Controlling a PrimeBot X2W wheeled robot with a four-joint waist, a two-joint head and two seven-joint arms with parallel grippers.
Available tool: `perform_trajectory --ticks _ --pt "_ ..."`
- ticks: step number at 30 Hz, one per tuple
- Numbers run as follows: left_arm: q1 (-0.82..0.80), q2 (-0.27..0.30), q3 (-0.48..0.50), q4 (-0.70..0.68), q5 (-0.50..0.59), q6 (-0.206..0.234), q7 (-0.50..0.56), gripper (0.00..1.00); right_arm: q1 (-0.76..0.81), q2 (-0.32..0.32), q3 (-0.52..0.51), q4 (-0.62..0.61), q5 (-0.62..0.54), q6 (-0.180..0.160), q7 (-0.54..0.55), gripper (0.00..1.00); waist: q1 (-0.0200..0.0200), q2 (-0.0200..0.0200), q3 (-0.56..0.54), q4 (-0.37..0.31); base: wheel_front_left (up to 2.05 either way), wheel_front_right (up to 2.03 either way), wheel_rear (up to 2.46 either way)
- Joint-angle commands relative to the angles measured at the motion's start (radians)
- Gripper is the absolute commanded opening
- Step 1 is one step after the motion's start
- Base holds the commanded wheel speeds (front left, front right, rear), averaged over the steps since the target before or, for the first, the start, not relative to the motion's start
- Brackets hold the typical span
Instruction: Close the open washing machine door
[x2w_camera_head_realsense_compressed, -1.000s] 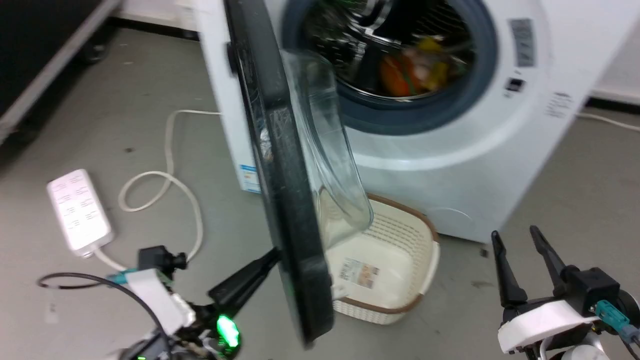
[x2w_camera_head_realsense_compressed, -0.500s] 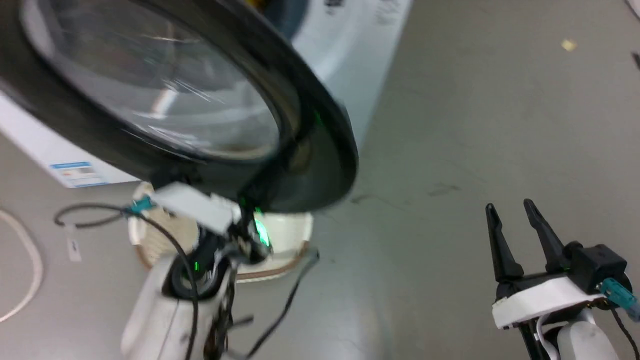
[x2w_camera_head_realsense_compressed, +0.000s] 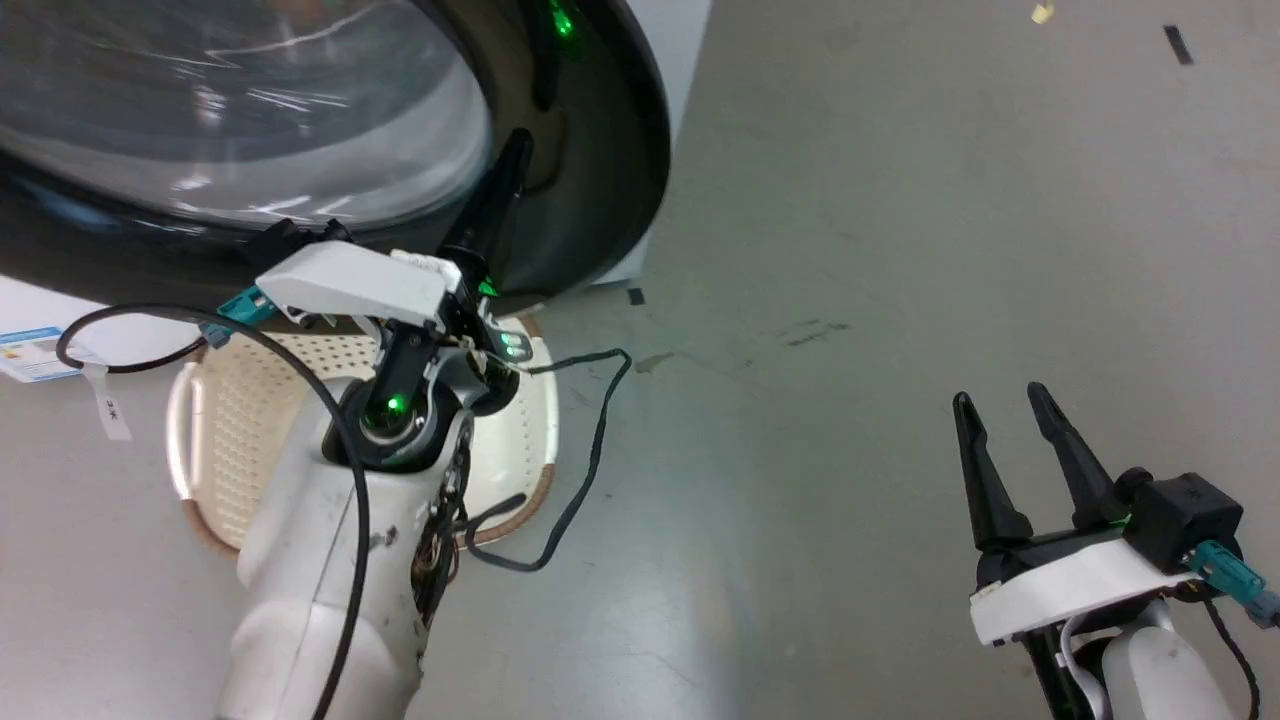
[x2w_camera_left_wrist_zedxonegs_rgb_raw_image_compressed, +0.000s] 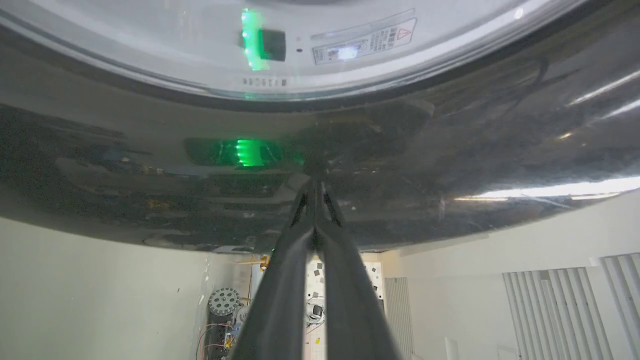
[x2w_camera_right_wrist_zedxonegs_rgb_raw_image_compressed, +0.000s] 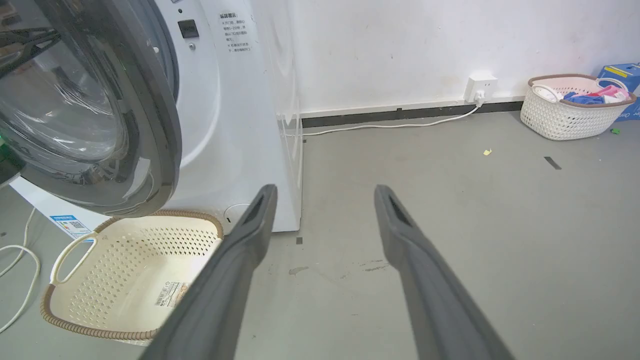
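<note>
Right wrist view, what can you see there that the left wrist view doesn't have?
Right wrist view: the open right gripper, a cream basket on the floor under the washing machine door, a second basket with clothes by the wall, and a wall socket with its white cable.
Left wrist view: the left gripper, shut, tips against the black rim, a green glow reflected there, and a warning sticker.
Both: the washing machine door's black rim and glass.

head: high, tilted steeply down at floor (x2w_camera_head_realsense_compressed: 850, 250) | left wrist: very near, facing washing machine door (x2w_camera_left_wrist_zedxonegs_rgb_raw_image_compressed: 150, 175) rim | right wrist: low, farther back, facing machine front (x2w_camera_right_wrist_zedxonegs_rgb_raw_image_compressed: 235, 125); shares door and basket (x2w_camera_right_wrist_zedxonegs_rgb_raw_image_compressed: 130, 260) with head
</note>
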Motion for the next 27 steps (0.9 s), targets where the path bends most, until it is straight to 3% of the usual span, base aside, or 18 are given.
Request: perform_trajectory --ticks 1,6,10,11,12,16,19,23,27 --pt "0.018 0.002 -0.001 -0.008 0.010 -0.004 0.007 0.00 -0.014 0.003 -0.002 -0.006 -0.005 0.001 -0.005 1.00 -0.0002 -0.0001 -0.014 0.018 0.00 0.00 0.00" --pt "0.145 0.009 -0.025 -0.115 0.082 -0.004 0.023 0.00 0.005 0.003 -0.016 -0.030 -0.025 0.001 -0.005 1.00 -0.0002 -0.0001 -0.070 0.083 0.00 0.00 0.00" --pt "0.291 0.070 -0.103 -0.235 0.223 -0.004 -0.020 0.00 0.034 0.003 -0.025 -0.050 -0.047 0.001 -0.005 1.00 -0.0002 -0.0001 -0.133 0.154 0.00 0.00 0.00" --pt "0.326 0.090 -0.128 -0.260 0.264 -0.004 -0.051 0.17 0.044 0.003 -0.027 -0.056 -0.054 0.001 -0.005 1.00 -0.0002 -0.0001 -0.150 0.173 0.00 0.00 0.00" --pt "0.358 0.110 -0.151 -0.280 0.305 -0.004 -0.090 1.00 0.054 0.003 -0.030 -0.061 -0.060 0.001 -0.005 1.00 -0.0002 -0.0001 -0.168 0.193 0.00 0.00 0.00" --pt "0.451 0.213 -0.242 -0.327 0.476 -0.004 -0.293 1.00 0.090 0.003 -0.034 -0.072 -0.082 0.001 -0.005 1.00 -0.0002 -0.0001 -0.232 0.261 0.00 0.00 0.00" --pt "0.484 0.296 -0.256 -0.272 0.705 -0.004 -0.365 1.00 0.117 0.003 -0.033 -0.082 -0.090 0.001 -0.005 1.00 -0.0002 -0.0001 -0.271 0.302 0.00 0.00 0.00" --pt "0.529 0.275 -0.126 -0.289 1.110 0.037 -0.369 1.00 0.143 0.003 -0.024 -0.090 -0.093 0.001 -0.005 1.00 -0.0002 -0.0001 -0.304 0.340 0.00 0.00 0.00" --pt "0.611 0.190 -0.034 -0.340 1.318 0.080 -0.369 1.00 0.162 0.003 -0.020 -0.093 -0.094 0.001 -0.005 1.00 -0.0002 -0.0001 -0.324 0.362 0.00 0.00 0.00"
